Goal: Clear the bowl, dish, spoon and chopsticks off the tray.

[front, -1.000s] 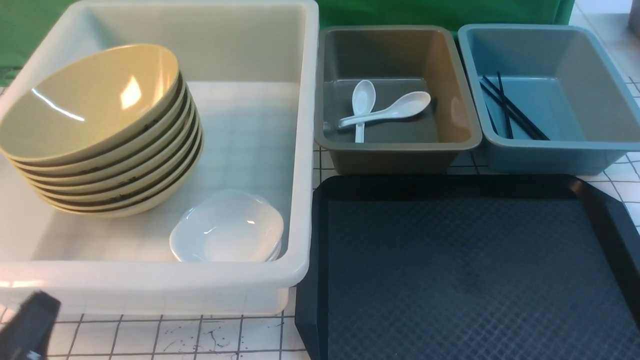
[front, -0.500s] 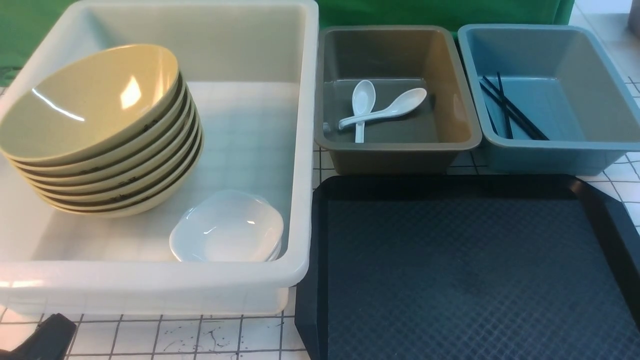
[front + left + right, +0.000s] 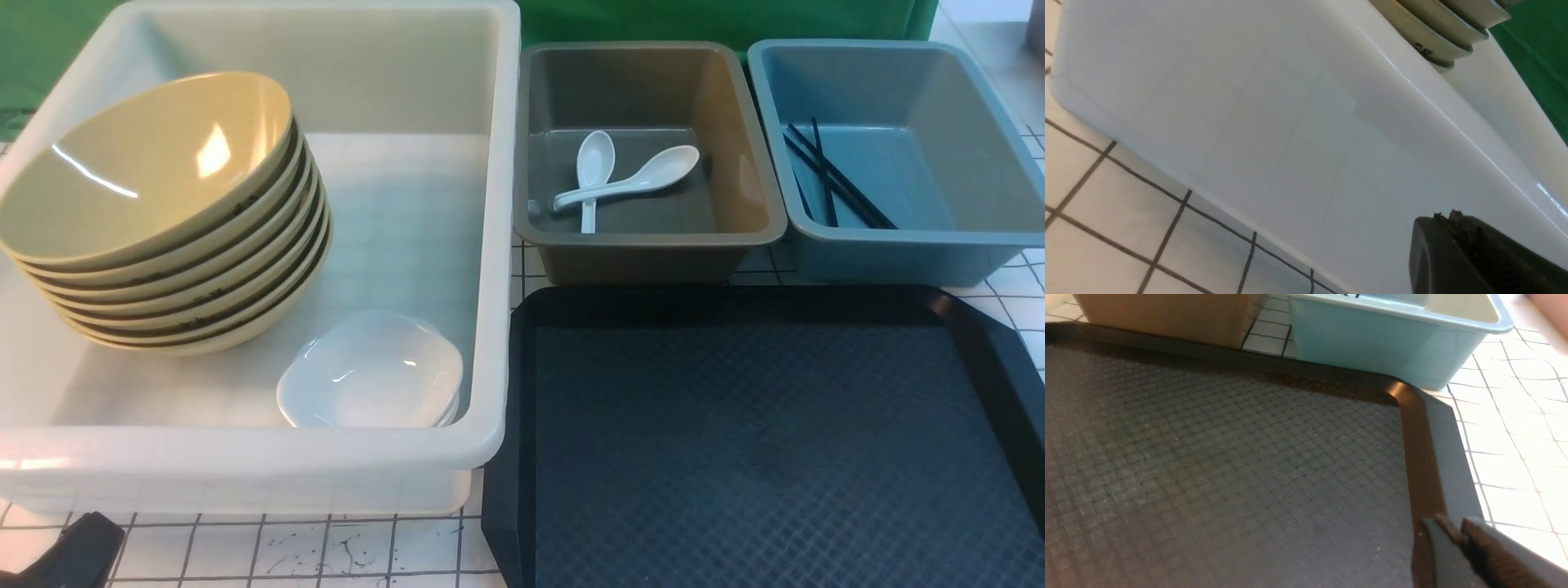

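Keeping both arms back seems best: the left gripper [image 3: 1447, 216] is closed and empty; the right gripper [image 3: 1455, 533], slightly parted, holds nothing above the black textured plastic tray [image 3: 759, 441].

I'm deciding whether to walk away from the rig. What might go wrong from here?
The stack of bowls leans well to one side in the white bin, so a knock could topple it. The left claw is beside that bin's outer wall and might bump it if it moves carelessly. One spoon lies across the other, so it may slide if their bin is jolted.
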You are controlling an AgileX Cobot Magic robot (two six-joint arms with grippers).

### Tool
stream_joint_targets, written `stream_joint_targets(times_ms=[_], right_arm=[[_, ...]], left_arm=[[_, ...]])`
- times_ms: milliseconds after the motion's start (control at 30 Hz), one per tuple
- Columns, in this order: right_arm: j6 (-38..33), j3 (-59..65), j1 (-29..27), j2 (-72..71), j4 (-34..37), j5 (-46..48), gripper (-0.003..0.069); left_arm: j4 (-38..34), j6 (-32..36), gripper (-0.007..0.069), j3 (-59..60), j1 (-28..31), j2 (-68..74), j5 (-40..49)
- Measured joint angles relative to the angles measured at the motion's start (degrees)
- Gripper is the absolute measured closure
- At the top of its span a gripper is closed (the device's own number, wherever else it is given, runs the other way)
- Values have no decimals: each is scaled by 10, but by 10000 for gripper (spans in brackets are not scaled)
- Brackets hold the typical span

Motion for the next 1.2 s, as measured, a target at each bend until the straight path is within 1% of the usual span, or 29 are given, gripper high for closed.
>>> stream_joint_targets(times_ms=[1200], right_arm=[[0, 0, 0, 0, 0, 0, 541]], left_arm=[[0, 0, 625, 0, 0, 0, 0]])
